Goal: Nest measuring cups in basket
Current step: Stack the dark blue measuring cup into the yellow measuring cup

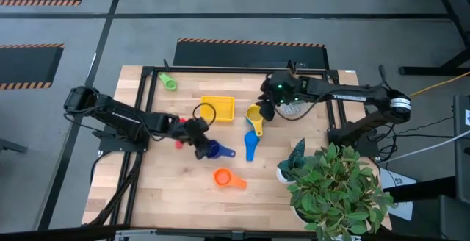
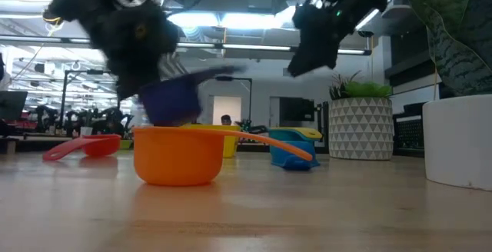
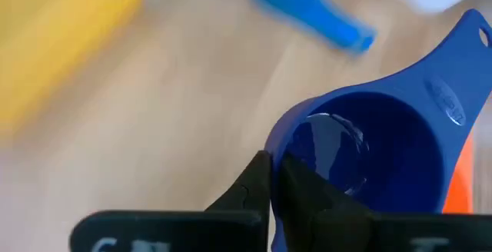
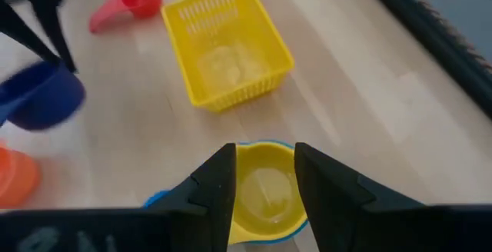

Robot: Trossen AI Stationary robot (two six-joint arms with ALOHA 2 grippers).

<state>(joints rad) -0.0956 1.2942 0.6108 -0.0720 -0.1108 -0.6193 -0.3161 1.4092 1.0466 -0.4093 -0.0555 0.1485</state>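
On my overhead feed the table [image 1: 158, 197] carries the empty basket [image 1: 218, 108] near its middle, with my right gripper [image 1: 258, 113] at its 3 o'clock poised over a yellow cup [image 4: 263, 187] stacked in a light blue one. At the basket's 6 o'clock my left gripper [image 1: 200, 144] is clenched on the dark blue cup's [image 3: 369, 156] rim. Orange cup [image 1: 224, 176] lies further toward 6, red cup [image 4: 131, 0] at 9, green cup [image 1: 168, 81] at 11.

You won't find any readable text here — the raised marking on the dark blue cup's [image 3: 384, 152] handle is too blurred to make out.
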